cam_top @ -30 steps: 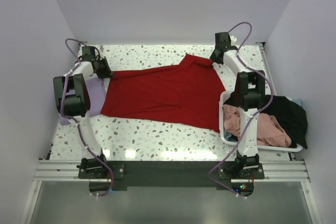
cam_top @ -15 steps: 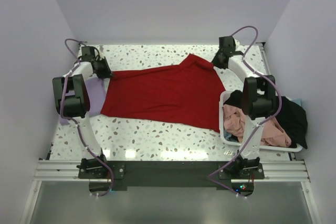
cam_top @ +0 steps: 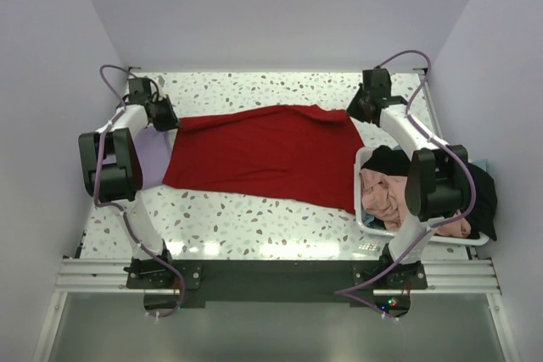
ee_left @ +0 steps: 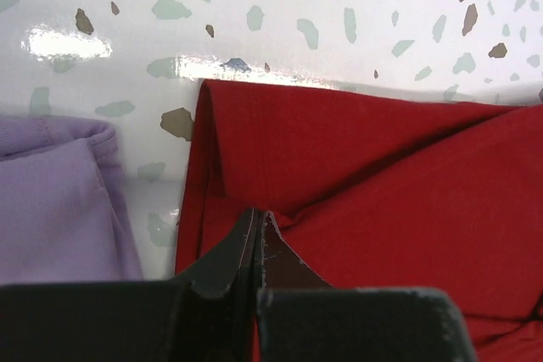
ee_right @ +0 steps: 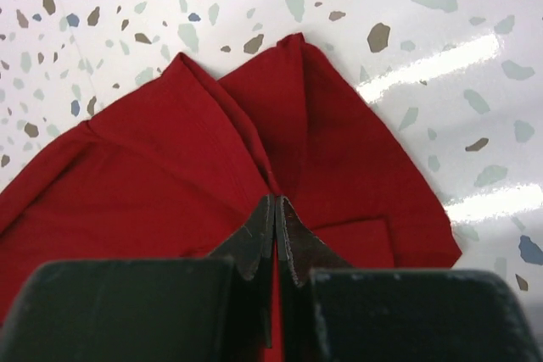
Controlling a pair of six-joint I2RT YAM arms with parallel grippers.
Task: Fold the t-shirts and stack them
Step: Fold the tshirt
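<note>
A large red t-shirt (cam_top: 267, 152) lies spread across the middle of the speckled table. My left gripper (cam_top: 168, 122) is shut on a pinch of its left corner (ee_left: 254, 167). At the far right corner of the cloth (ee_right: 288, 125), my right gripper (cam_top: 356, 113) is shut on a fold. In both wrist views the black fingers meet with red fabric between the tips. A lavender t-shirt (cam_top: 154, 148) lies flat under the left arm and shows as a purple patch (ee_left: 59, 201) beside the red edge. Salmon-pink (cam_top: 386, 197) and black (cam_top: 471, 184) t-shirts fill the basket.
The white plastic basket (cam_top: 363, 219) stands at the right front, next to the right arm and touching the red shirt's lower right corner. Pale walls close in the table at the back and both sides. The dark mounting rail (cam_top: 271, 273) runs along the near edge.
My right gripper has moved up and a little toward me, lifting the raised back corner of the red shirt higher. The left gripper has barely shifted.
</note>
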